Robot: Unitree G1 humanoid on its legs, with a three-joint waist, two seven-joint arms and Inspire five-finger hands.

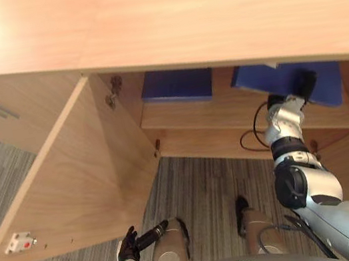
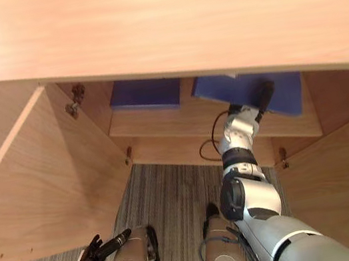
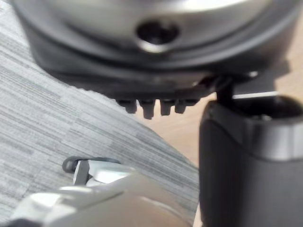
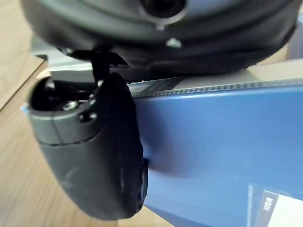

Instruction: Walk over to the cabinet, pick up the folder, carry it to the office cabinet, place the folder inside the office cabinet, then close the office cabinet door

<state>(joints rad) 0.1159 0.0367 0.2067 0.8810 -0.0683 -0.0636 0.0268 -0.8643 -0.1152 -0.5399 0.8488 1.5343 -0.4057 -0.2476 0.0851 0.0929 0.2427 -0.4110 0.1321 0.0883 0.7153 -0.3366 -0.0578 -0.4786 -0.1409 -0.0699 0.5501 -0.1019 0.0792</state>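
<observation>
- Folder [image 1: 253, 80], flat and blue, is lying on the right of the office cabinet [image 1: 226, 114] shelf, its far edge hiding under the pale wooden top [image 1: 208, 16].
- Right hand [image 1: 303, 84] is resting on it. The right wrist view is showing the dark thumb [image 4: 94, 156] lying across the smooth cover near a cut-off white label [image 4: 279, 208]. Whether the hand is clamped cannot be told.
- A second blue folder [image 1: 176, 84] is sitting apart, to the left.
- The left door [image 1: 82, 180] is standing open over striped grey carpet [image 1: 204, 186].
- Left hand [image 1: 128, 245] is hanging low, relaxed, holding nothing.
</observation>
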